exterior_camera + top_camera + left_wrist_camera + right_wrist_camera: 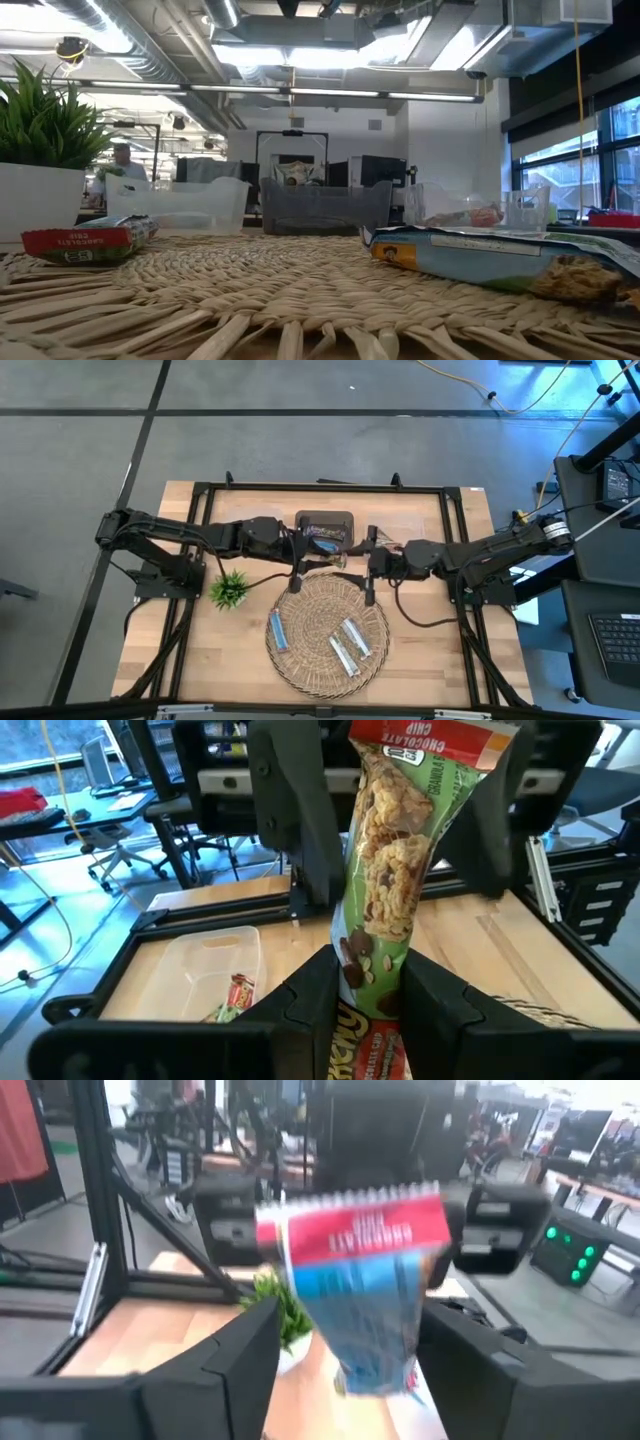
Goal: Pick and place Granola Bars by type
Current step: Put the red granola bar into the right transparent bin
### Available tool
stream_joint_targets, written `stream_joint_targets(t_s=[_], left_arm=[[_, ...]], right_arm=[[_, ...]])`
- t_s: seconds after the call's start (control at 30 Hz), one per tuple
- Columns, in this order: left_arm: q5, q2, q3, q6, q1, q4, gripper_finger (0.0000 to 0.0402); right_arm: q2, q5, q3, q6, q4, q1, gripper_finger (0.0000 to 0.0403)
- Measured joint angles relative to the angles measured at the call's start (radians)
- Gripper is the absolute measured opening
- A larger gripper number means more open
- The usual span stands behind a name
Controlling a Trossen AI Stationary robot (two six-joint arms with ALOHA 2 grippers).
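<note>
Green-and-red wrapped bar [385,890] in the black left pincer [368,1005]; right pincer open around the same bar; woven tan tray [310,665]; pale wood counter [420,660].

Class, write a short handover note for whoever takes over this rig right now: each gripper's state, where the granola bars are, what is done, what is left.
Left gripper: shut on a green-and-red chocolate chip bar, held above the table's far middle.
Right gripper: part open around the same bar, facing the left one.
Wicker tray: three bars lie on it, one blue bar apart from two silvery bars.
Clear bin: holds at least one bar.
Done: some bars placed.
Left: place the held bar by type.
</note>
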Motion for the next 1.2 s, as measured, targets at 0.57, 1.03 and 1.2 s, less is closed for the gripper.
stream_joint_targets(t_s=[0.57, 1.03, 1.2], left_arm=[[-0.001, 0.0, 0.0, 0.0, -0.002, 0.011, 0.0086], [-0.001, 0.0, 0.0, 0.0, -0.002, 0.015, 0.0086], [-0.002, 0.0, 0.0, 0.0, -0.002, 0.014, 0.0086]], right_arm=[[0.0, -0.004, 0.0, 0.047, 0.06, -0.002, 0.0261], [0.006, -0.004, -0.001, 0.088, 0.063, -0.002, 0.0295], [0.006, 0.002, -0.001, 0.075, 0.063, -0.002, 0.0234]])
